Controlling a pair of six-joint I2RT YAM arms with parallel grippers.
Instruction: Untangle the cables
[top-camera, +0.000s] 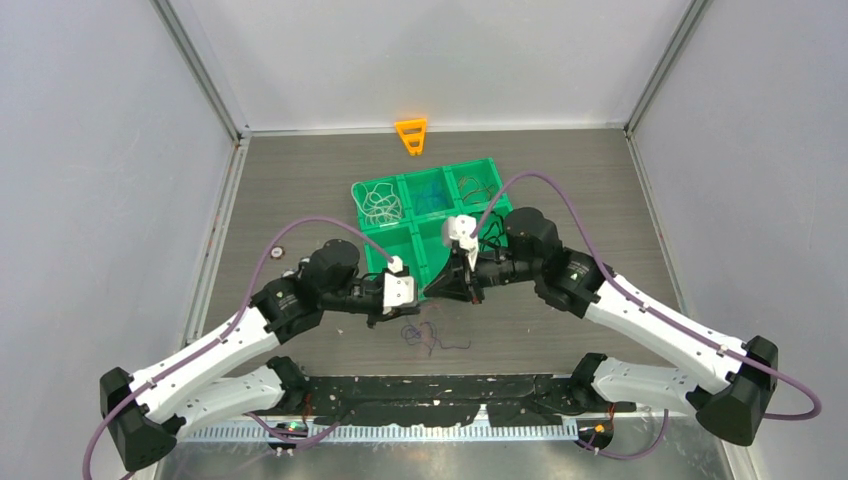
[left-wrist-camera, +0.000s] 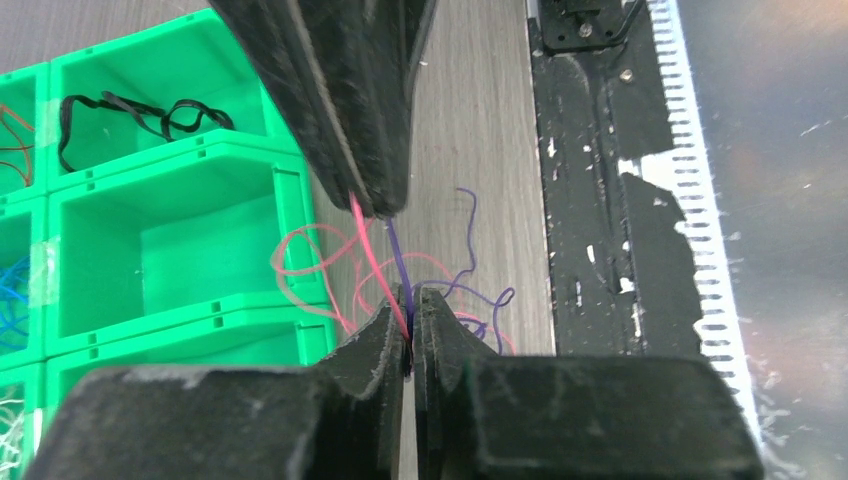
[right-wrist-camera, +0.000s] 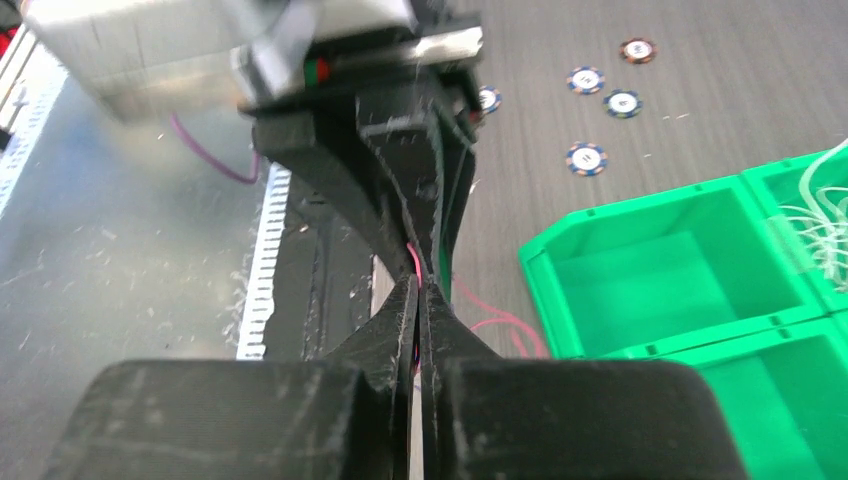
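My two grippers meet tip to tip above the table in front of the green bin. A red cable and a purple cable run taut between them. The left gripper is shut on both cables. In the right wrist view the right gripper is shut on the same cables, with the red cable showing just beyond its tips. The loose rest of the purple and red cables lies in loops on the table below the grippers. From above, the left gripper and the right gripper almost touch.
A green bin with several compartments stands behind the grippers. It holds white cables, blue cables, reddish cables and a black cable. An orange stand is at the back. Small round discs lie left of the bin.
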